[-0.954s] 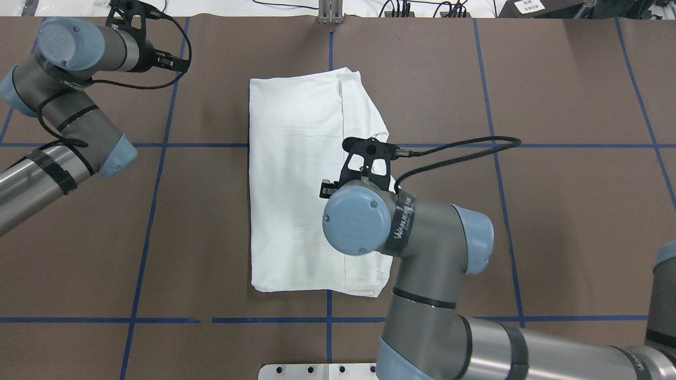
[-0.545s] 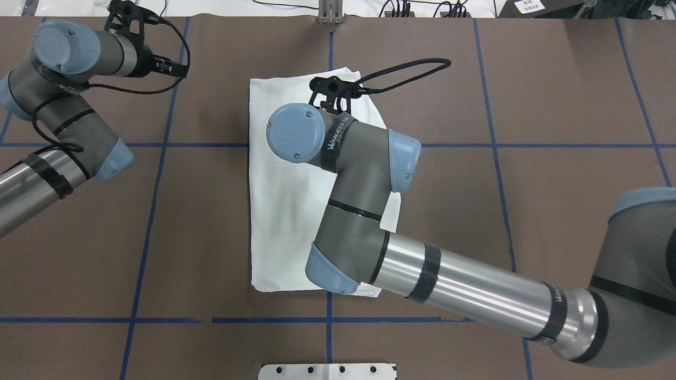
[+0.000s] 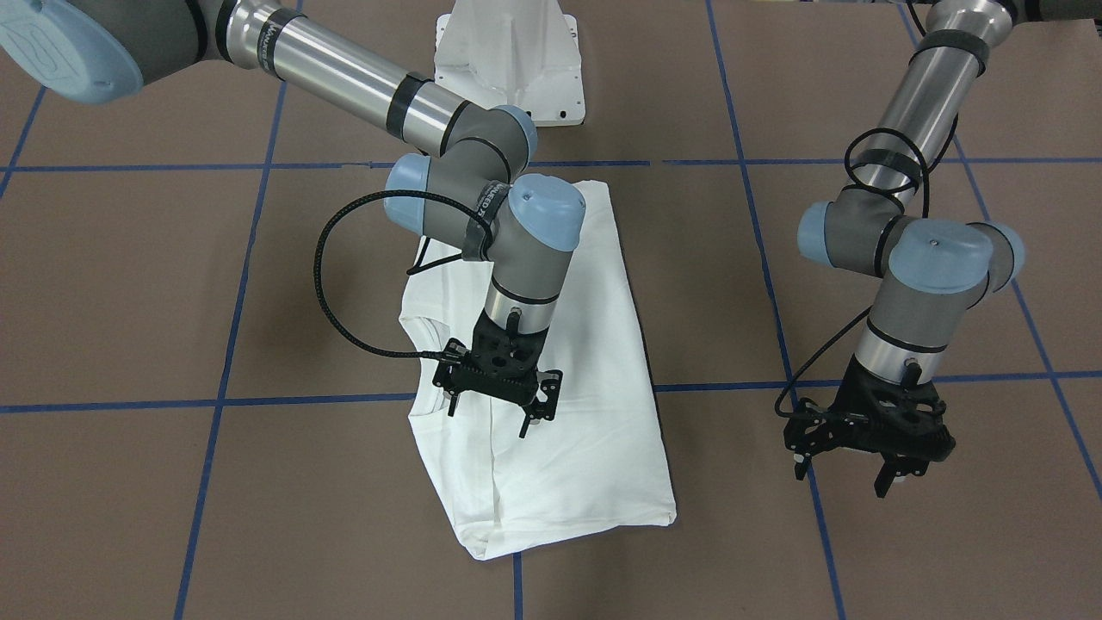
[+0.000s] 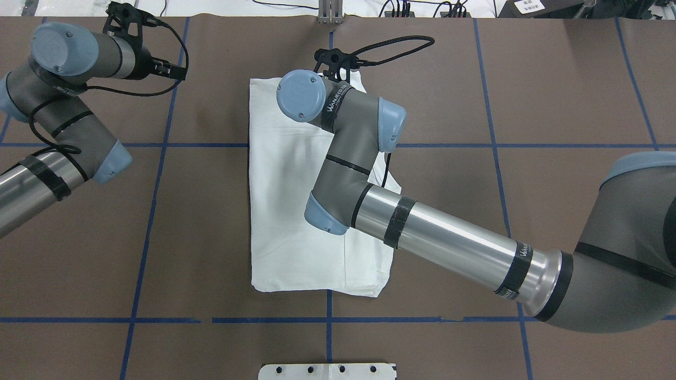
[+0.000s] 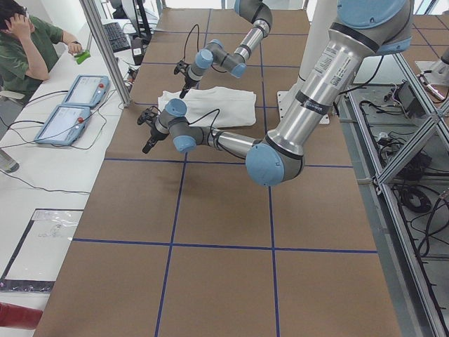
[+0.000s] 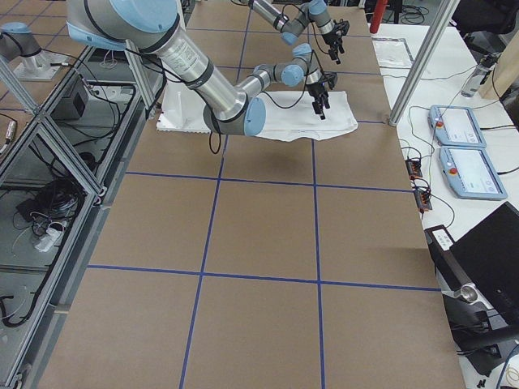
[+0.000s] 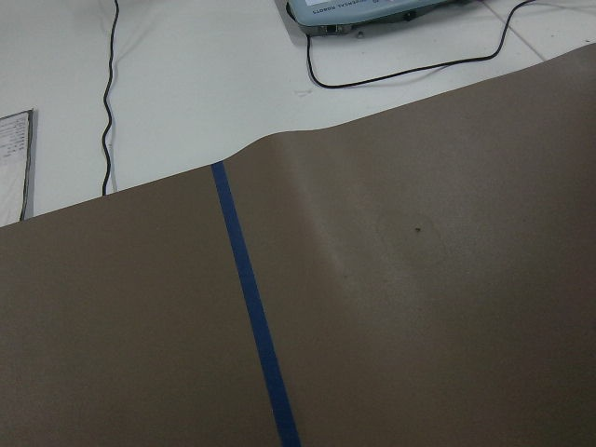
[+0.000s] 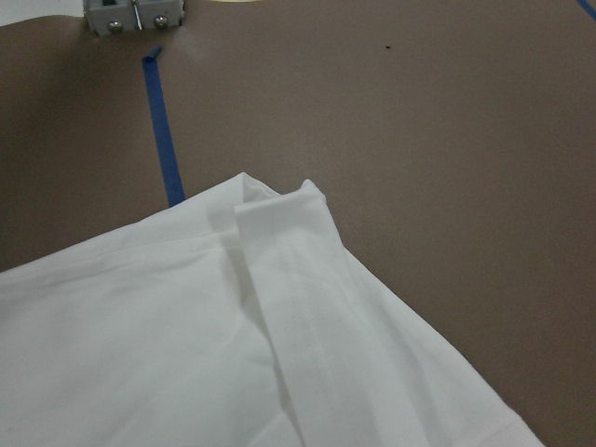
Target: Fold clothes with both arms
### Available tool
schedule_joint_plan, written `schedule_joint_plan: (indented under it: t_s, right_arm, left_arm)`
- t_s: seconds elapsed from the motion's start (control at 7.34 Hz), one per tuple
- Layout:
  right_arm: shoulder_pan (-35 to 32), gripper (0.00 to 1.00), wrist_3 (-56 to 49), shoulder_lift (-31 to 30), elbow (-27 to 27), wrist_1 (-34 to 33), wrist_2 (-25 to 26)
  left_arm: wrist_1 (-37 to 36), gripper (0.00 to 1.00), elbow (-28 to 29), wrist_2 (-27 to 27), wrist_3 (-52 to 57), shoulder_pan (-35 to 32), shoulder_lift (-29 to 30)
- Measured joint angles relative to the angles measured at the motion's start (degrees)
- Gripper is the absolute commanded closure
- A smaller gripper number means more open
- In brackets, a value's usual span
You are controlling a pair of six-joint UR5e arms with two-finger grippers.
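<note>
**Front-facing view.** My right gripper point(image 3: 489, 412) hung over the shirt point(image 3: 585, 465). Its jaws were parted wide with nothing between them, and the fingertips appeared clear of the cloth. My left gripper point(image 3: 842, 472) hung over bare table point(image 3: 172, 284), well to the shirt's left, with its jaws likewise parted and empty.

**Overhead view.** The shirt lay at the table's centre as a long rectangle running near to far, sleeves tucked in and no print showing. My right wrist stood over its far right corner. I judged the lengthwise folds complete and the cross fold to be the step in hand. The next move called for three actions:
1. Lower the right gripper onto that corner.
2. Bring the left gripper across to the far left corner.
3. Close both and carry the far edge evenly to the near edge.

**Side views.** Brown paper point(image 5: 224, 281) covered the table, gridded with blue tape point(image 5: 175, 243). Beyond the far edge, a person point(image 5: 28, 38) sat at a white bench point(image 5: 42, 182) bearing two pendants point(image 5: 84, 90).

**Wrist views.** The left showed only paper, tape and the bench with a cable point(image 7: 110, 93). The right showed the shirt's far corner, layered, near a metal bracket point(image 8: 135, 14).
</note>
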State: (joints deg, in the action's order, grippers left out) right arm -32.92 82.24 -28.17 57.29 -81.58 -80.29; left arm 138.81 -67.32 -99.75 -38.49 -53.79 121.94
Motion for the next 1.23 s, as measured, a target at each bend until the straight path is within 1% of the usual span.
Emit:
schedule_joint_plan:
  t_s: [0.41, 1.23]
  right_arm:
    - [0.10, 0.00, -0.27, -0.17, -2.85, 0.37, 0.47]
    - [0.73, 0.00, -2.20, -0.47, -4.93, 0.31, 1.94]
  left_arm:
    - [-0.01, 0.00, 0.07, -0.01, -0.01, 0.00, -0.03]
    - [0.05, 0.00, -0.03, -0.03, -0.01, 0.39, -0.03]
